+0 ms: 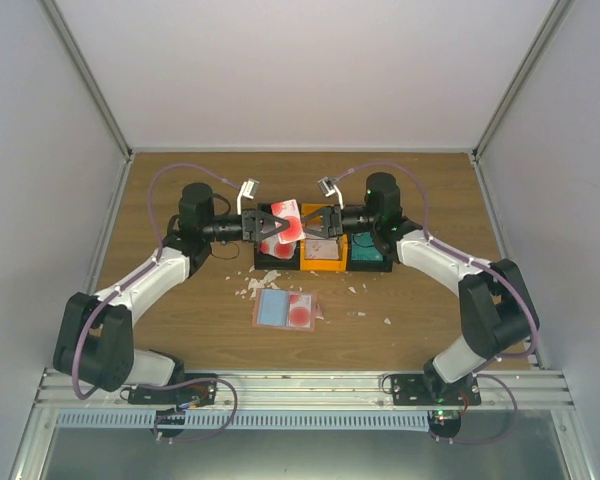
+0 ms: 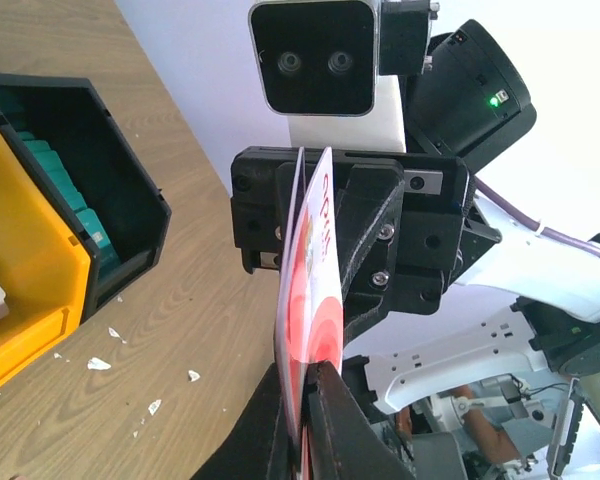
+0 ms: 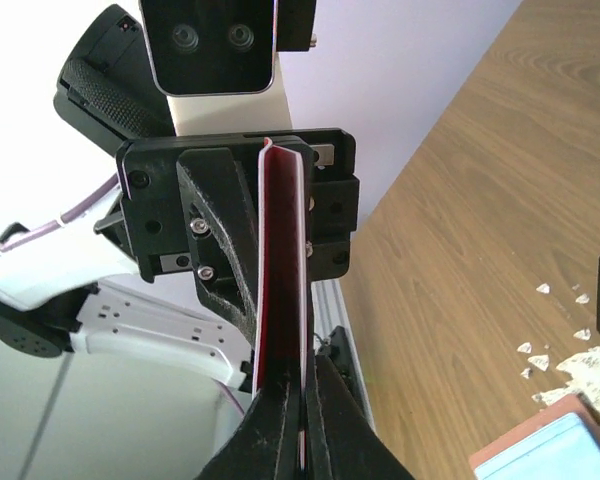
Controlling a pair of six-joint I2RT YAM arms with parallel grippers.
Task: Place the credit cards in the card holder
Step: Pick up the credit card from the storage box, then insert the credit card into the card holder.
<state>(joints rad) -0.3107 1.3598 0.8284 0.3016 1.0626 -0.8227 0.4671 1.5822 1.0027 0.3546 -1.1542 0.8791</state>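
Credit card [image 2: 315, 290], white, red circles, thin

In the top view the left end effector [image 1: 278, 228], the right end effector [image 1: 310, 222] and the card [image 1: 291, 222] between them covered much of the tray [image 1: 372, 266]. The left wrist view cut the tray off at its edge and left the teal cards [image 2: 75, 205] too shadowed to count. In the right wrist view only a corner of the card holder [image 3: 525, 433] showed, and the edge-on card hid its print.
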